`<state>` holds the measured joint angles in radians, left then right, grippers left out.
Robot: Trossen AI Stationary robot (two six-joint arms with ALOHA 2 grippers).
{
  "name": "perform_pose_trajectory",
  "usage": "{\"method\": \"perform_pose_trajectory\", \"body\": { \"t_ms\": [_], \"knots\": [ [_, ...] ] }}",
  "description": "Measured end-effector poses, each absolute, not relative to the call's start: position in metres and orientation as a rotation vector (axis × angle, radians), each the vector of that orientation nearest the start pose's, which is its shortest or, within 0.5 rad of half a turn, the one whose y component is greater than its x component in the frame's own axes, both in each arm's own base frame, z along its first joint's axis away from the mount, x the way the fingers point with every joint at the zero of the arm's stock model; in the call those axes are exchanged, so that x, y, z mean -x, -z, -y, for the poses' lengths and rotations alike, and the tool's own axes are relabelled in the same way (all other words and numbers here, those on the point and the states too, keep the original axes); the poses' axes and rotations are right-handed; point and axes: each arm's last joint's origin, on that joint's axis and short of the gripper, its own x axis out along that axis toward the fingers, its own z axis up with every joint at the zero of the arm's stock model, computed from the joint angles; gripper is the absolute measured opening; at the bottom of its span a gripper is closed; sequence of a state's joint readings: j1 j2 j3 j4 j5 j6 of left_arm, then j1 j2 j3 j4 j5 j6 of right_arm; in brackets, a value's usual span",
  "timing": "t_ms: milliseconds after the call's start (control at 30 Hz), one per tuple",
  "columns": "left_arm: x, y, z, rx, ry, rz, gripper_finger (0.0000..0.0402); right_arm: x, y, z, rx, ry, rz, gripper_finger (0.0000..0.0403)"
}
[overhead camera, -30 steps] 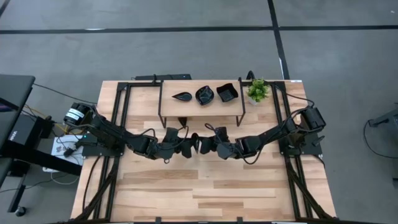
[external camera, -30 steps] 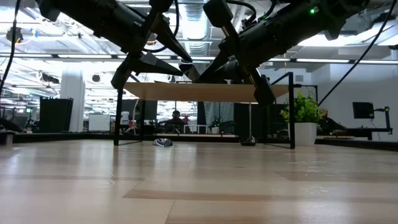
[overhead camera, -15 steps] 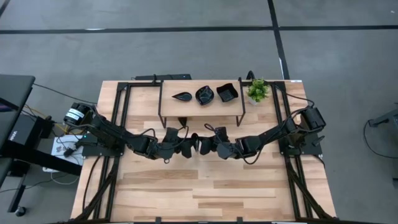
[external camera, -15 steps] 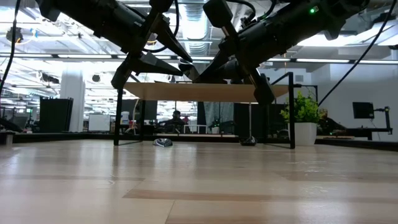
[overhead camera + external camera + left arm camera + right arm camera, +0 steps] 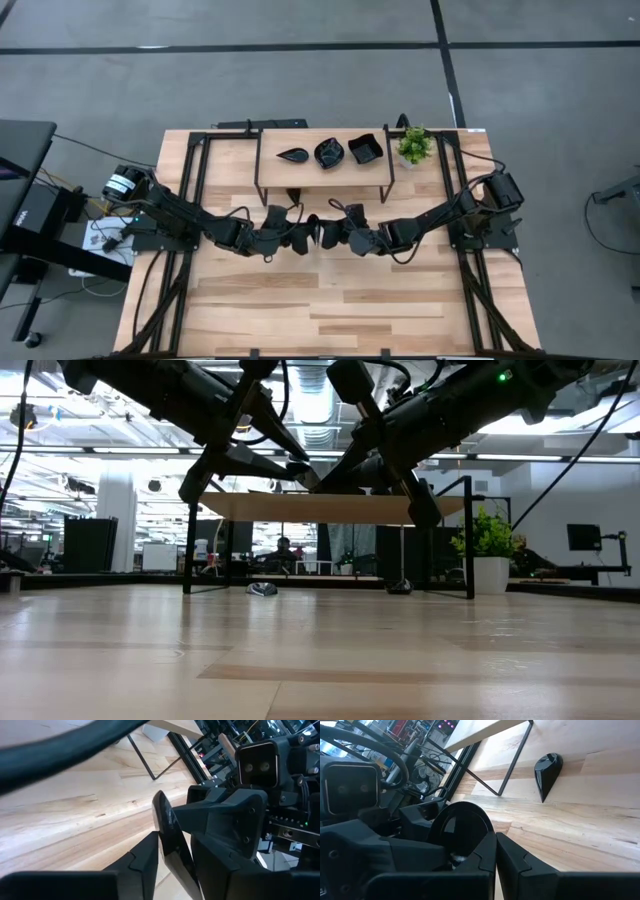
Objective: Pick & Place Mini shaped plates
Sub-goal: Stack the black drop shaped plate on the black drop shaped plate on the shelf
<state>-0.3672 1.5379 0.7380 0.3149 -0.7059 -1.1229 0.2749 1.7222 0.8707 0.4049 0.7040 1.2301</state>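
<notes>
My two grippers meet above the table's middle, in front of a low wooden shelf (image 5: 322, 170). Between them a round black mini plate (image 5: 460, 827) is held on edge, clear of the table. My right gripper (image 5: 495, 845) is shut on it from the table's right. My left gripper (image 5: 172, 845) comes from the left and has the same plate (image 5: 170, 835) between its fingers. Three more black plates lie on the shelf: a teardrop one (image 5: 293, 155), a scalloped round one (image 5: 329, 153) and a square one (image 5: 365, 149). Another teardrop plate (image 5: 547, 772) rests on the table under the shelf. My left gripper has the plate edge-on between its two fingers, one finger (image 5: 147, 855) on each face, coming slanting down from the table's left. The plate's upper rim (image 5: 160, 800) stands out beyond the fingertips. The plate is clear of the table. My right gripper pinches the plate at its rim (image 5: 487, 832) between its two closed fingers, coming slanting down from the table's right. The plate stands on edge, off the table, most of its disc beyond the fingertips toward the left gripper.
A small green potted plant (image 5: 413, 145) stands at the shelf's right end. Black frame rails (image 5: 195, 180) run along both sides of the table. The wooden top near the front edge (image 5: 320, 310) lies bare.
</notes>
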Motion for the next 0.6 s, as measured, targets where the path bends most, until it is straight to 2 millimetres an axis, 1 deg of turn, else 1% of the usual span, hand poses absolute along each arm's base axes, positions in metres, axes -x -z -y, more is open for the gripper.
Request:
{"method": "perform_pose_trajectory", "body": {
  "t_ms": [233,467,600],
  "knots": [
    [-0.2908,-0.1913,0.0917,0.844,-0.521,-0.185,0.0085,-0.3394,-0.1809,-0.0762,-0.981,0.598,-0.085,0.0],
    [-0.2908,-0.1913,0.0917,0.844,-0.521,-0.185,0.0082,-0.3394,-0.181,-0.0762,-0.962,0.596,-0.09,0.0],
    [-0.291,-0.1917,0.0918,0.847,-0.518,-0.182,0.0081,-0.3385,-0.1838,-0.076,-0.946,0.591,-0.092,0.0014]
  ]
}}
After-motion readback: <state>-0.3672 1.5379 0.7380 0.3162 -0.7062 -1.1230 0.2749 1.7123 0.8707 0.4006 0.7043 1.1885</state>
